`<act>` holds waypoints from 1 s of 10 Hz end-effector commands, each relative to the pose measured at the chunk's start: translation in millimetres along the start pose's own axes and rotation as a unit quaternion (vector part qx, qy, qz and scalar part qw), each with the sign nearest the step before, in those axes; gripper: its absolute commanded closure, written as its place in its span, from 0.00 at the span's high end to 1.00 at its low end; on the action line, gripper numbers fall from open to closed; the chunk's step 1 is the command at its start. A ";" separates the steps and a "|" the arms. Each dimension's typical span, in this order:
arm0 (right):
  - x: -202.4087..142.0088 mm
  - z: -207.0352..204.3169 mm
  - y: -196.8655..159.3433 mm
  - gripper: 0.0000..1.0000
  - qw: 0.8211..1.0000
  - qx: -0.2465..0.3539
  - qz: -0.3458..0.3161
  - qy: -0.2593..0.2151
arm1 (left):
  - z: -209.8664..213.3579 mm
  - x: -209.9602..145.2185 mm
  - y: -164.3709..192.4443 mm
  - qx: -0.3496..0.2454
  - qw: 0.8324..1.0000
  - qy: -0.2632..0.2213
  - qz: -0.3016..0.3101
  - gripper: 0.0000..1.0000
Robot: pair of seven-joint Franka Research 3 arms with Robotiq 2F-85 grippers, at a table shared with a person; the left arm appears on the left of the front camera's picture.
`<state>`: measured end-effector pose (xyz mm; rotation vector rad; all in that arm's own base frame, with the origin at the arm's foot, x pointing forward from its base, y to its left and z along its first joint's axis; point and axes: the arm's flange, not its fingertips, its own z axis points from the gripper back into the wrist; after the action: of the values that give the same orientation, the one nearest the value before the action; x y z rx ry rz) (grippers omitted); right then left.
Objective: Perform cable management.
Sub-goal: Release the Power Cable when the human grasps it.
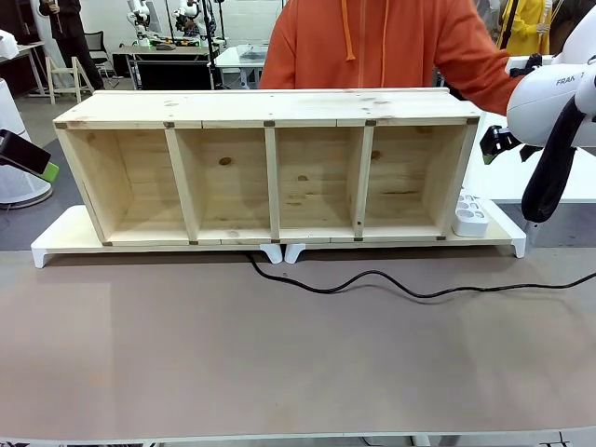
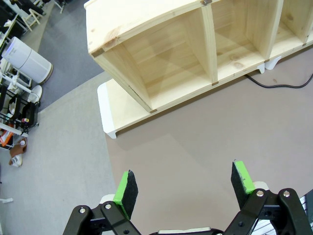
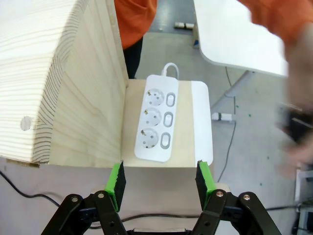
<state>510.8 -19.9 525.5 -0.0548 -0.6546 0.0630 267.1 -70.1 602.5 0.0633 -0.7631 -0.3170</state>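
On the brown worktop a four-bay wooden shelf sat on a white riser, leaving room beneath for wiring. The cable trailed loose in front, unrouted. Beside the shelf lay a white power strip. Both claws hung spread, empty. "FRA" showed on the right arm.

A black cable crosses the brown table before a pale wooden shelf and white power strip.

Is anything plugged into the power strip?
No: the right wrist view shows all three sockets of the power strip empty.
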 end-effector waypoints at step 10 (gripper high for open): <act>-1.0 -0.4 -1.7 0.75 1.000 0.006 -0.004 0.004 | 0.6 -1.0 0.7 -0.001 1.000 0.003 -0.002 1.00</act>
<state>510.8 -19.9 525.5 -0.0548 -0.6546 0.0630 267.1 -70.1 602.5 0.0633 -0.7631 -0.3170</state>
